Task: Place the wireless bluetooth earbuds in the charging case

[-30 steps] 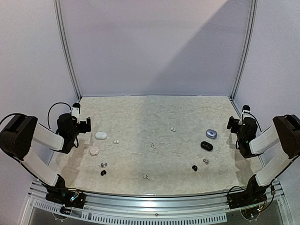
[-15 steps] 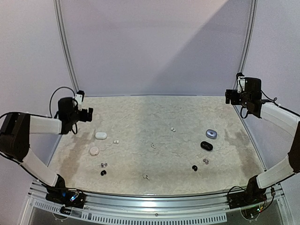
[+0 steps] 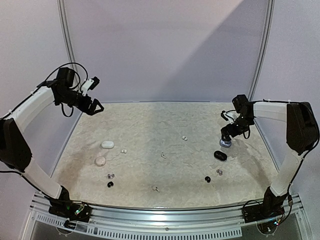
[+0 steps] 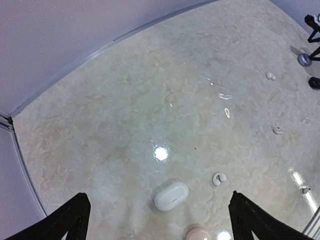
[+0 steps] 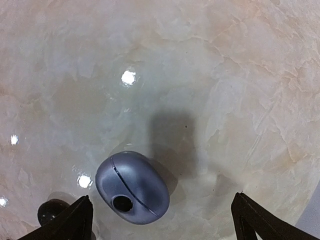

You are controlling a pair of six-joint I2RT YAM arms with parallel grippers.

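Right claw has dropped over the grey-blue case, left claw has risen; both gape above the marbled worktop, lilac walls behind.

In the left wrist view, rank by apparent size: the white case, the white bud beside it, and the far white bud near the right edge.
1. white case, clearly largest.
2. white bud beside it.
3. far white bud: looks slightly smaller, but it lies farther from the camera, so 2 and 3 may match.
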